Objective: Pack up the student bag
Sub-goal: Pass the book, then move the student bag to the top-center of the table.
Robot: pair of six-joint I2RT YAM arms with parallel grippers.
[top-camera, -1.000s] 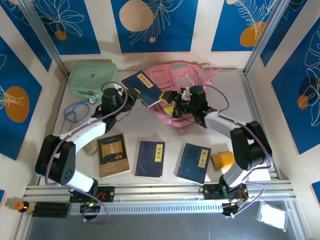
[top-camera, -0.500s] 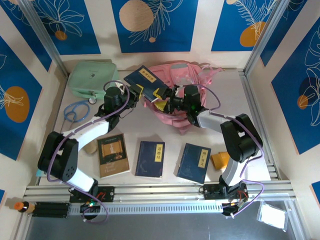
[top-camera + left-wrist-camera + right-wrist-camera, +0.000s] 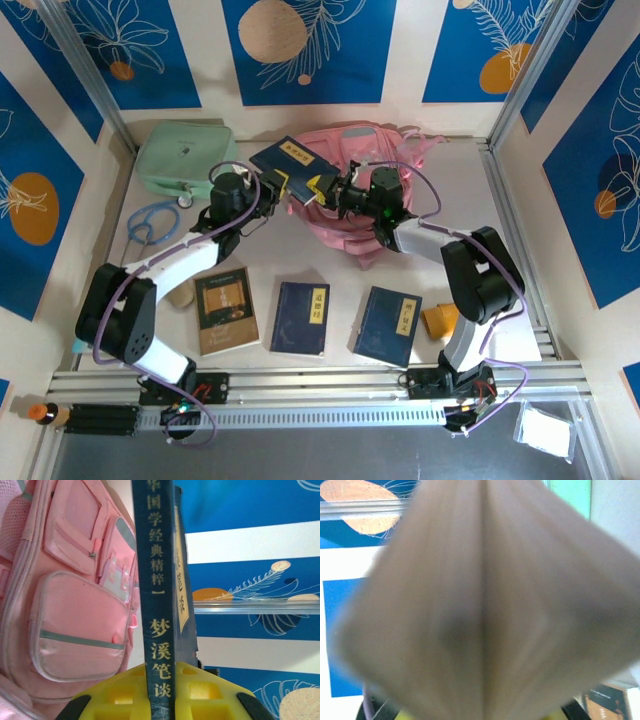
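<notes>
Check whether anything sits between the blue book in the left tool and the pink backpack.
Nothing visible does. The blue book, clamped by its spine in the left tool, hangs beside the front pockets of the student bag, with the right tool at its page edge. I can't tell whether the bag's opening is unzipped.

Bright, even light; close-up book (image 3: 485, 605) blurred.

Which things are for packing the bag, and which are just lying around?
For the job: bag, held book, and probably brown book, middle book, right book.
Probably just lying about: green case, blue loop, orange thing.
</notes>
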